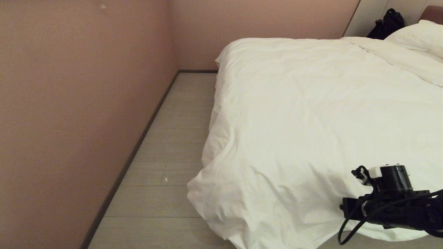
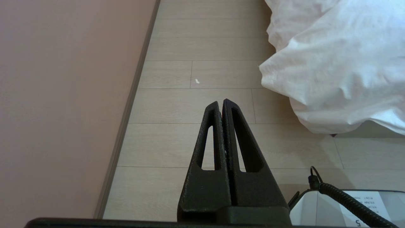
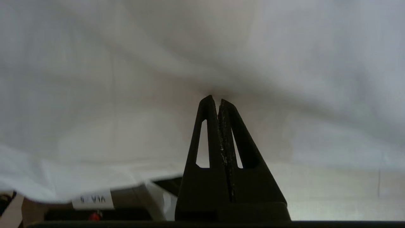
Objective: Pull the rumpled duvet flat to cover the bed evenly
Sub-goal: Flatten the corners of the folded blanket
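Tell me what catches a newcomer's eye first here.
The big white duvet fills the bed, its near corner drooping to the pale floor beside the pink wall. The right gripper, shut, points at the duvet's hanging edge. A white pillow lies at the far right.

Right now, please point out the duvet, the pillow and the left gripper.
duvet (image 1: pixel 311 131), head view, its flat middle.
pillow (image 1: pixel 420 36), head view, its plump top.
left gripper (image 2: pixel 222 103), left wrist view, at its shut fingertips.
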`<state>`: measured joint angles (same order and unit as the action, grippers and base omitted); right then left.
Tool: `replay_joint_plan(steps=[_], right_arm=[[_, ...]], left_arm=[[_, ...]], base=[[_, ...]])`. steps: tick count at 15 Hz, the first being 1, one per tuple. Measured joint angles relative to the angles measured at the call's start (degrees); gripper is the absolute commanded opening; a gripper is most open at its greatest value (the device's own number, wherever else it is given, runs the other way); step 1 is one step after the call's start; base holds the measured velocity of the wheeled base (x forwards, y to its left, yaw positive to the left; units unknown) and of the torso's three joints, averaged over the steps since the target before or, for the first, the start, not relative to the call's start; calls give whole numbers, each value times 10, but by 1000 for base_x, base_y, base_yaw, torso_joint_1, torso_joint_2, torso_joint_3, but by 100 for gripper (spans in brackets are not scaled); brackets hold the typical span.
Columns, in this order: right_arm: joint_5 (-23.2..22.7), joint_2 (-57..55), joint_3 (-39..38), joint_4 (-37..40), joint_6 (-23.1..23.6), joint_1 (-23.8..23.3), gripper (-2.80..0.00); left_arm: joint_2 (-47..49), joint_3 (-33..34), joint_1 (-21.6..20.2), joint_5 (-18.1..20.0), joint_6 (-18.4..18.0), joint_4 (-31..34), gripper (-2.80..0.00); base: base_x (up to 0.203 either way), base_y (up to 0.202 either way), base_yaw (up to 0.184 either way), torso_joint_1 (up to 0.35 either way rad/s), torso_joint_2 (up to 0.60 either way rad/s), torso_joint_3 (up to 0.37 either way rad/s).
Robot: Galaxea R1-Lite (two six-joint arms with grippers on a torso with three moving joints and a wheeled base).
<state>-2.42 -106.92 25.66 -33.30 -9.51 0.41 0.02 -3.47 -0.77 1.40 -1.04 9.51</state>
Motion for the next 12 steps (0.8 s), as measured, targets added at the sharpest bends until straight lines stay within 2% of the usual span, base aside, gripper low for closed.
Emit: replay_joint_plan(steps=[5, 12], right_arm=[[-1, -14, -6, -82, 0, 1, -280], [-5, -27, -49, -103, -1, 22, -280]], left_arm=[[0, 0, 0, 0, 0, 0, -280], [0, 0, 0, 0, 0, 0, -280]], base=[[0, 0, 0, 0, 0, 0], [0, 0, 0, 0, 0, 0]])
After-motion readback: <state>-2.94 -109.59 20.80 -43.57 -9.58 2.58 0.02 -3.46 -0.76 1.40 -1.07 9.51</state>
